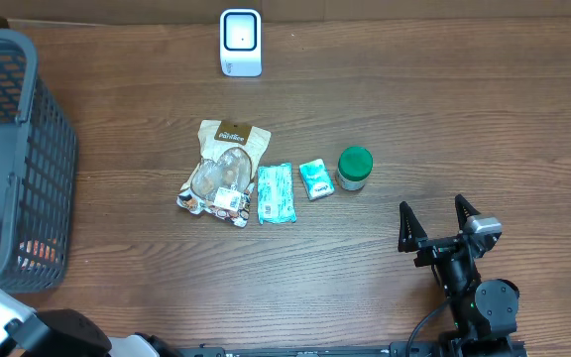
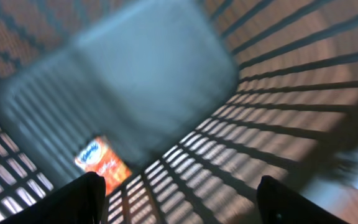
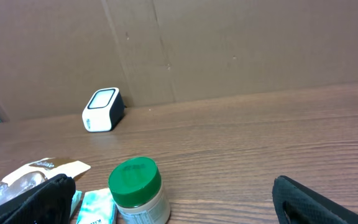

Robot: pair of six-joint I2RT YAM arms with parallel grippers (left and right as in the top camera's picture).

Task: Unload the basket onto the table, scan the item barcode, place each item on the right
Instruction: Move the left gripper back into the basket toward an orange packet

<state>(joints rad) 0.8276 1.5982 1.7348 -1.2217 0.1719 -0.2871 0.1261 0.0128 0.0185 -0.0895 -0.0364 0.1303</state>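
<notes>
Nearest, at the front right of the desk [image 1: 464, 119], the right tool [image 1: 430, 202] is held open. Its two fingers are spread wide with nothing between them, well apart from the goods. At front left, the left tool [image 2: 179, 180] is seen from its wrist camera over the inside of a grey basket [image 1: 28, 129]. Its fingers are spread apart and nothing is gripped, though the view is blurred. An orange packet [image 2: 101, 165] is seen lying on the basket's floor. Farther out, in the middle of the desk, four goods are laid in a row: a snack bag [image 1: 221, 171], a long teal packet [image 1: 276, 193], a small teal packet [image 1: 315, 178] and a green-lidded jar [image 1: 355, 167] — the jar being nearest the right tool. None is touched by either tool. At the far edge, the white scanner [image 1: 240, 42] is stood upright, well apart from the row.
</notes>
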